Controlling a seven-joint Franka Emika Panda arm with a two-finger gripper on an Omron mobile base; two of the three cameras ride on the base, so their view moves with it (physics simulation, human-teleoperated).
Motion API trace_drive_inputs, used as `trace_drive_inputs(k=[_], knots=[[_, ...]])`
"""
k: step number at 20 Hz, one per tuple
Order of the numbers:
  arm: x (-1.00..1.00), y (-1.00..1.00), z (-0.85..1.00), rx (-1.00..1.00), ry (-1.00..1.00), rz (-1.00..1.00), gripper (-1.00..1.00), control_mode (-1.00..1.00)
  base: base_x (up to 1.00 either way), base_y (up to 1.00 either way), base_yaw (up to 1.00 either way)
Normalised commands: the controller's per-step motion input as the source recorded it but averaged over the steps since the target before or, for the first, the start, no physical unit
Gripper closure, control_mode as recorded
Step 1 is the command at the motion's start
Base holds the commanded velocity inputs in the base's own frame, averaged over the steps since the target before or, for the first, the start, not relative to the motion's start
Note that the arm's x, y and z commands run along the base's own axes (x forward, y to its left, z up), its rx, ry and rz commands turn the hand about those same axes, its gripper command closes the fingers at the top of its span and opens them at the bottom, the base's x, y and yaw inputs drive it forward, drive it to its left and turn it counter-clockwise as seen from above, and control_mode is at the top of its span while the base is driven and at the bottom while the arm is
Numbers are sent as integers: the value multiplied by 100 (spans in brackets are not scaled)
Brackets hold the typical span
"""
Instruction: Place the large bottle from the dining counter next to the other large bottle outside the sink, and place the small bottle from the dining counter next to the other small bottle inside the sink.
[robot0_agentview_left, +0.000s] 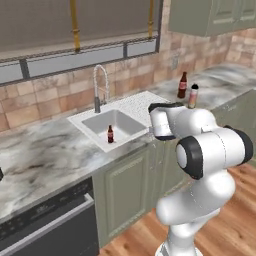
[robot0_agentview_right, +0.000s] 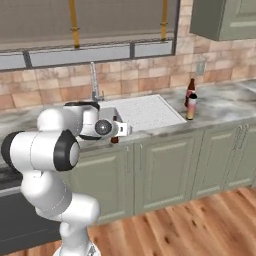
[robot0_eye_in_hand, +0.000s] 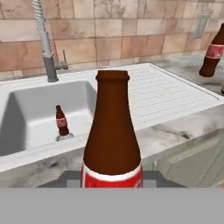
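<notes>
Red labels on the brown bottles (robot0_eye_in_hand: 112, 144), their lettering too blurred to read

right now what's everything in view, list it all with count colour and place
small bottle held: 1, brown with red label, upright in the gripper in front of the sink
small bottle in sink: 1, brown with red label, standing in the basin
large brown bottle: 1, dark brown with red label, on the counter right of the drainboard
pink-orange bottle: 1, light cap, beside the large brown bottle
sink: 1, pale grey-white, set in the marbled counter
tap: 1, chrome, behind the basin
cabinets: sage green, under the counter
gripper: 1, closed on the small bottle
</notes>
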Motion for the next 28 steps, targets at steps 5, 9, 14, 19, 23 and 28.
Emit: trace_drive_inputs(k=[5, 9, 14, 19, 23, 28], knots=[[0, 0, 0, 0, 0, 0, 100, 100, 54, 0, 35], [0, 0, 0, 0, 0, 0, 100, 100, 2, -38, 28], [0, 0, 0, 0, 0, 0, 100, 100, 0, -82, 33], [0, 0, 0, 0, 0, 0, 100, 100, 1, -67, 31], [0, 0, 0, 0, 0, 0, 100, 100, 5, -16, 30], [0, 0, 0, 0, 0, 0, 100, 100, 0, 0, 31]])
